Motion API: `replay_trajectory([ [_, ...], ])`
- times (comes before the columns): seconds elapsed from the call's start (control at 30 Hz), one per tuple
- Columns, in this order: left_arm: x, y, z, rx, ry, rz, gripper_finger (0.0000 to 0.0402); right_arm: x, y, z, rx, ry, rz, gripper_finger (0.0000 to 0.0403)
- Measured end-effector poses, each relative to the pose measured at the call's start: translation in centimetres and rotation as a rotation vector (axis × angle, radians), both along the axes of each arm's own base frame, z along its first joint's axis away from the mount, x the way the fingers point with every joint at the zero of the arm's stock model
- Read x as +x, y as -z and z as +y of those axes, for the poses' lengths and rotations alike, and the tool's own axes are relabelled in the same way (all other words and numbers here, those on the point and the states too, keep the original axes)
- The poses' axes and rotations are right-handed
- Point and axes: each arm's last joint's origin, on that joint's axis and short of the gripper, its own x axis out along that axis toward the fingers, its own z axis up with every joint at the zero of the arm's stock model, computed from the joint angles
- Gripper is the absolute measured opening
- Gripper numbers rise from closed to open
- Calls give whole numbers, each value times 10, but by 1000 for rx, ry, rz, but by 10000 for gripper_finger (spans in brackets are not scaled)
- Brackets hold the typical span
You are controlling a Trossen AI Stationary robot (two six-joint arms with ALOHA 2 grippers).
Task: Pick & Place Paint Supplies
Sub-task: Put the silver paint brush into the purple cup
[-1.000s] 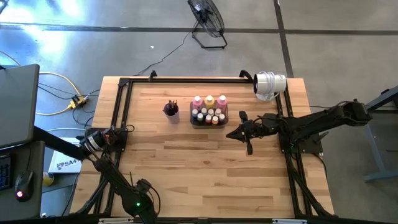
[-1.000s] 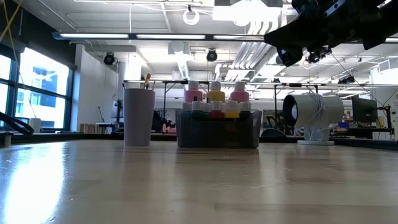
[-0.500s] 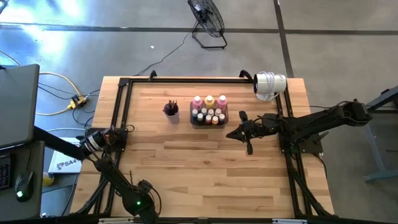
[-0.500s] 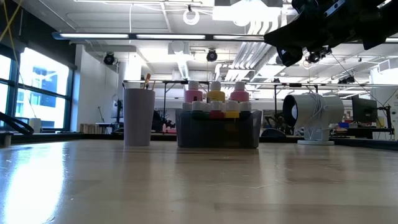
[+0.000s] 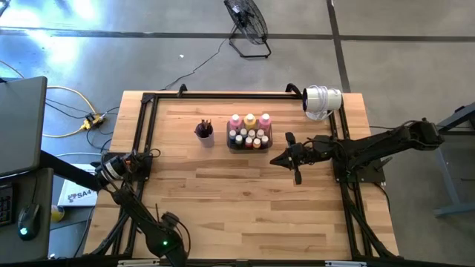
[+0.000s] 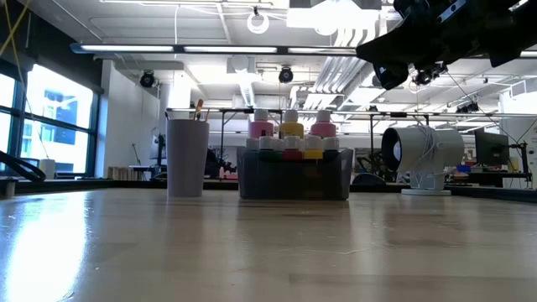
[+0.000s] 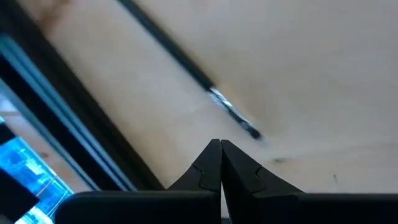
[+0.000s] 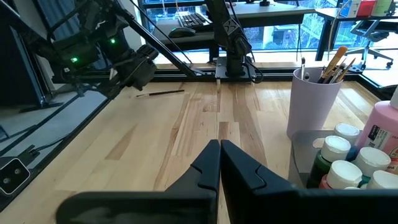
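We see the paint bottles (image 5: 250, 132), three taller pink and yellow ones behind small white-capped ones, packed in the dark tray (image 5: 249, 146) near the far middle of the counter (image 5: 245, 200), with brushes (image 8: 329, 65) standing in the purple cup (image 5: 205, 135) just left of the tray. The right tool (image 5: 297, 176) hangs closed and empty, right of the tray. The wrist views show a loose dark-handled brush (image 7: 186, 65) lying on the counter, beside the closed, empty left tool (image 7: 220, 147), well left of the tray.
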Motion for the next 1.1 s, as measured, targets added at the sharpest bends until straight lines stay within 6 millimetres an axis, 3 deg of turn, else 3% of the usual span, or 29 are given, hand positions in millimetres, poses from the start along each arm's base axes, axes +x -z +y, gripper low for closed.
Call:
replay_trajectory([
  [0.63,0,1,2,37,4,-19,0,0,0,0,16,-4,3,4],
  [0.83,2,14,-1,43,2,8,0,0,0,0,16,-4,2,4],
  [1.1,4,13,-2,61,13,-55,0,0,0,0,16,-4,1,4],
])
